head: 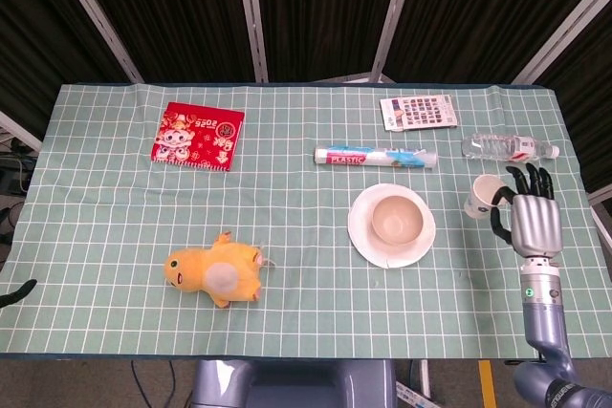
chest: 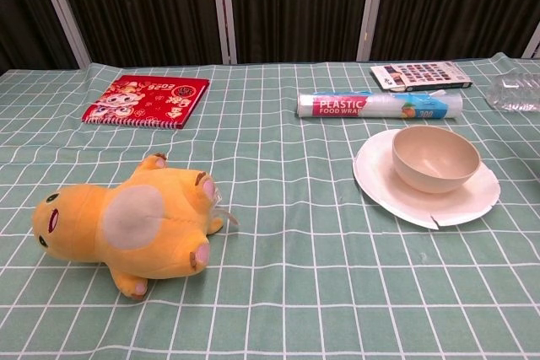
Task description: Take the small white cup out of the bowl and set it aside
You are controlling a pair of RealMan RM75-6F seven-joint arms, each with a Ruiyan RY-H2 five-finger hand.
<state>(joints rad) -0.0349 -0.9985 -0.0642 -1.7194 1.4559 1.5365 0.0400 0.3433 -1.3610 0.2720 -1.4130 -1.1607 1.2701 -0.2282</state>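
Note:
The small white cup point(head: 481, 196) hangs tilted in my right hand point(head: 529, 212), which grips it over the cloth to the right of the bowl; neither shows in the chest view. The beige bowl point(head: 399, 220) point(chest: 435, 158) stands empty on a white plate point(head: 368, 236) point(chest: 377, 181) with a chipped front rim. My left hand is outside both views but for a fingertip at the left edge of the head view.
A plastic-wrap roll point(head: 375, 156) point(chest: 379, 105) lies behind the plate, a clear bottle point(head: 509, 148) point(chest: 515, 91) at the far right, a card point(head: 418, 111) point(chest: 422, 75) at the back. A yellow plush toy point(head: 216, 272) point(chest: 126, 225) and a red booklet point(head: 198, 135) point(chest: 146, 99) lie on the left.

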